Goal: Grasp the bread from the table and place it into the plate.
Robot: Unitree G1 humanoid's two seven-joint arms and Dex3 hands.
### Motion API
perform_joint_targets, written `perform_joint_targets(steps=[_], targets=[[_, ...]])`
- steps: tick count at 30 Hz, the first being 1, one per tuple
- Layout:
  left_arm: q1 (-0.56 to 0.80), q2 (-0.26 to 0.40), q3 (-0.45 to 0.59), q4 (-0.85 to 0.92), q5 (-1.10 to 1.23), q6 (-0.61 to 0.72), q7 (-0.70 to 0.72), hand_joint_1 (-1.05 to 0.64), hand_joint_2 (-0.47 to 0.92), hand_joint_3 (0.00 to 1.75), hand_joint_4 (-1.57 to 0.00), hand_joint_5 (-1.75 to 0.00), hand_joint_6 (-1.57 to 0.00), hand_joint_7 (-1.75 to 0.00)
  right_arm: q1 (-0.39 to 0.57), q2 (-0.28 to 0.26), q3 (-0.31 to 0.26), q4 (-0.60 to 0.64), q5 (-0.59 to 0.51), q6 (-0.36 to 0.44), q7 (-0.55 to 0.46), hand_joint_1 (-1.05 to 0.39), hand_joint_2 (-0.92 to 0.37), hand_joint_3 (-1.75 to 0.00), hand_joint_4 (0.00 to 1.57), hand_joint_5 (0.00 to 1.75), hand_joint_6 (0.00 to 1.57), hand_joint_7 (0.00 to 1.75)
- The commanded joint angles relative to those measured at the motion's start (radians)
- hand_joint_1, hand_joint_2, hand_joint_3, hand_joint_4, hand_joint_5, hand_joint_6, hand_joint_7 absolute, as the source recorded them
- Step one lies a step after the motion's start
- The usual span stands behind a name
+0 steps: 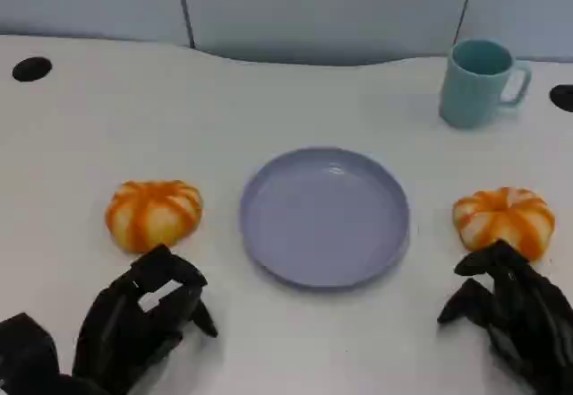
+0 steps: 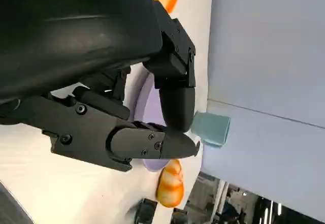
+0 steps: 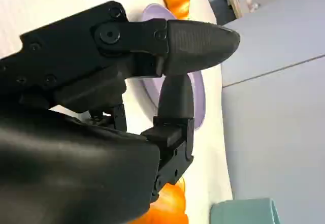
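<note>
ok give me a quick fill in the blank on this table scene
1. The plate lies between two orange ____.
2. The mug beyond the plate is pale ____.
3. The plate holds ____.
4. The left robot hand sits just short of the left bread, and the right robot hand just short of the ____ bread.

Missing words: breads; blue; nothing; right

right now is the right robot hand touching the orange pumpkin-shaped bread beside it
Cannot tell. In the head view the right robot hand overlaps the orange pumpkin-shaped bread's near edge.
</note>
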Motion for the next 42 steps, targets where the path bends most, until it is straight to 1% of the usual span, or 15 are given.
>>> perform_joint_targets(steps=[1,9,16,20,29,33,37,38,39,40,41,42], targets=[[0.002,0.018,0.005,-0.006,0.005,-0.004,0.004,-0.6,0.92,0.31,-0.66,-1.75,-0.54,-1.43,0.007,-0.011,0.001,-0.018,0.003,0.002,-0.005,-0.46,-0.92,-0.52,0.46,1.75,0.36,1.62],[0.006,0.017,0.005,-0.027,-0.002,0.034,0.012,-0.61,0.92,0.29,-0.66,-1.75,-0.54,-1.45,0.004,-0.015,0.0,-0.011,0.004,0.001,-0.001,-0.46,-0.92,-0.53,0.45,1.75,0.35,1.62],[0.001,0.018,0.009,-0.009,0.003,0.007,-0.001,-0.61,0.92,0.3,-0.66,-1.75,-0.53,-1.46,0.003,-0.013,0.0,-0.006,0.004,-0.004,-0.001,-0.46,-0.92,-0.53,0.46,1.75,0.35,1.62],[0.004,0.017,0.008,-0.021,-0.001,0.029,0.006,-0.62,0.92,0.29,-0.66,-1.75,-0.54,-1.45,0.004,-0.012,-0.001,-0.007,0.005,-0.003,0.0,-0.46,-0.92,-0.52,0.46,1.75,0.35,1.61],[0.004,0.017,0.011,-0.014,-0.004,0.013,-0.008,-0.6,0.92,0.3,-0.65,-1.75,-0.53,-1.45,0.001,-0.011,-0.001,-0.003,0.007,0.001,0.001,-0.45,-0.92,-0.53,0.46,1.75,0.36,1.6],[0.009,0.011,0.01,-0.022,0.012,-0.037,0.01,-0.63,0.92,0.33,-0.62,-1.75,-0.51,-1.44,0.002,-0.01,0.0,-0.002,0.006,-0.002,0.002,-0.46,-0.92,-0.53,0.45,1.75,0.36,1.61],[0.01,0.01,0.009,-0.024,0.013,-0.045,0.015,-0.67,0.92,0.33,-0.59,-1.75,-0.51,-1.38,0.003,-0.01,0.001,-0.003,0.002,-0.001,-0.002,-0.46,-0.92,-0.53,0.45,1.75,0.35,1.61],[0.018,0.016,-0.001,-0.042,0.062,-0.113,0.045,-0.67,0.92,0.33,-0.59,-1.75,-0.51,-1.38,0.003,-0.008,0.004,-0.003,0.002,-0.002,0.0,-0.46,-0.92,-0.53,0.45,1.75,0.35,1.62],[0.024,0.024,-0.011,-0.056,0.11,-0.179,0.073,-0.66,0.92,0.29,-0.55,-1.49,-0.54,-1.01,0.004,-0.007,0.006,-0.004,0.003,-0.001,0.004,-0.46,-0.92,-0.53,0.44,1.75,0.35,1.61],[0.029,0.033,-0.02,-0.066,0.156,-0.244,0.097,-0.65,0.92,0.28,-0.54,-1.37,-0.58,-0.8,0.004,-0.005,0.007,-0.004,0.005,0.001,0.007,-0.46,-0.92,-0.53,0.44,1.75,0.34,1.61],[0.031,0.039,-0.026,-0.068,0.186,-0.287,0.115,-0.63,0.92,0.28,-0.52,-1.26,-0.61,-0.62,0.004,-0.005,0.008,-0.005,0.007,0.003,0.009,-0.46,-0.92,-0.53,0.44,1.75,0.34,1.61],[0.031,0.05,-0.031,-0.069,0.232,-0.333,0.146,-0.62,0.92,0.28,-0.5,-1.15,-0.62,-0.49,0.004,-0.004,0.01,-0.006,0.007,0.005,0.008,-0.46,-0.92,-0.53,0.44,1.75,0.34,1.61]])
